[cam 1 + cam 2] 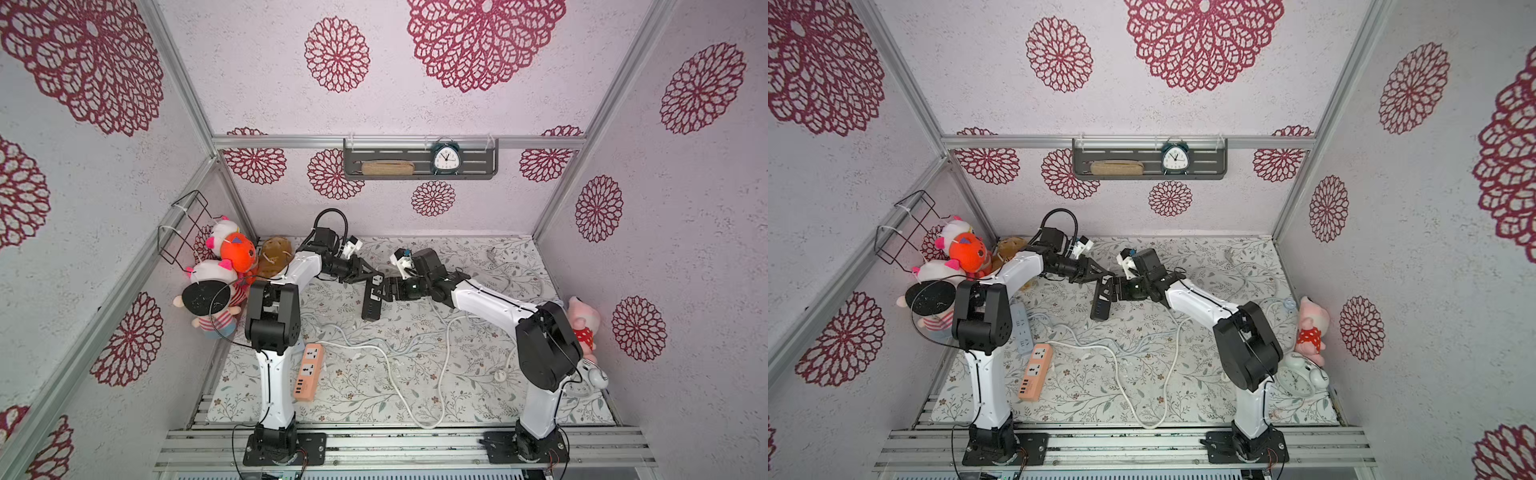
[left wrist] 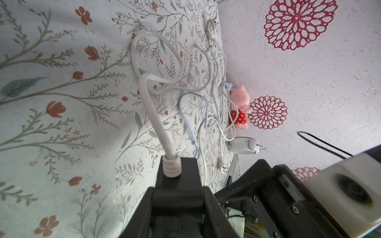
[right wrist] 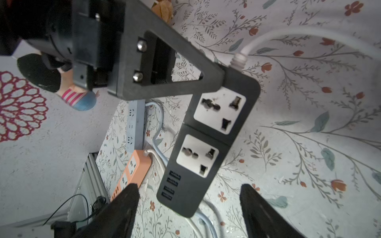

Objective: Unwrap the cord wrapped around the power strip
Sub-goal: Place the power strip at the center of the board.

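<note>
Left arm [image 1: 300,269]: elbow bent, forearm reaching inward. The left gripper [image 1: 376,277] is clamped on the cord end of the black power strip [image 3: 208,144], held tilted beyond the orange power strip [image 1: 308,371].
Right arm [image 1: 486,301]: reaching in opposite. The right gripper [image 3: 188,186] is spread wide, straddling the USB end and gripping nothing.
White cord [image 2: 152,115]: trails loose.

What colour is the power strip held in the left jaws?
Power strip: black body, white socket faces. Shows best in the right wrist view.

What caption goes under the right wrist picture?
Left gripper pinches the black power strip where its white cord enters; right fingers open.
</note>
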Robot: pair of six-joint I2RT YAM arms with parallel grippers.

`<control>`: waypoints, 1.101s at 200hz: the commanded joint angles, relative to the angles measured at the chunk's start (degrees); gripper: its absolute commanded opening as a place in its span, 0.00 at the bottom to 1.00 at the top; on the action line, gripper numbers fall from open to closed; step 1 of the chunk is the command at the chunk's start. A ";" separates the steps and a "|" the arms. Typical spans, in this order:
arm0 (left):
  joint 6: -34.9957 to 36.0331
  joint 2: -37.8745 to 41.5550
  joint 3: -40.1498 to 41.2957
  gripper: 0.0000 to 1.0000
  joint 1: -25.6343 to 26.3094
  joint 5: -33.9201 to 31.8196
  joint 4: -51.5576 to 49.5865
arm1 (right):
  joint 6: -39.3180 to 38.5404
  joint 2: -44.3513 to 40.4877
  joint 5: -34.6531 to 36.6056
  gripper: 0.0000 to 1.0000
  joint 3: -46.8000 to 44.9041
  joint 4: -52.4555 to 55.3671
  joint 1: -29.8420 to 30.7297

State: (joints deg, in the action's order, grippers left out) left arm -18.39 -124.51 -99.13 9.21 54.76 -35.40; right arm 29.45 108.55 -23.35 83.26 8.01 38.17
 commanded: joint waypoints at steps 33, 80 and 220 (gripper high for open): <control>0.96 3.68 -0.98 0.00 0.31 0.96 -0.67 | 5.16 8.24 9.47 0.71 9.60 2.81 3.97; 1.88 4.99 -0.15 0.00 -0.61 0.98 -0.98 | 5.94 10.01 12.25 0.52 11.38 3.61 5.24; -1.47 34.67 16.31 0.97 -7.63 -30.38 1.54 | 6.97 25.38 20.60 0.08 37.86 19.07 6.01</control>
State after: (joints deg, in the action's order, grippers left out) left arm -18.11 -95.07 -86.87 1.41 36.67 -33.71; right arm 36.07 128.33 -6.48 110.69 20.43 43.38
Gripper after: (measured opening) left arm 0.974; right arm 0.525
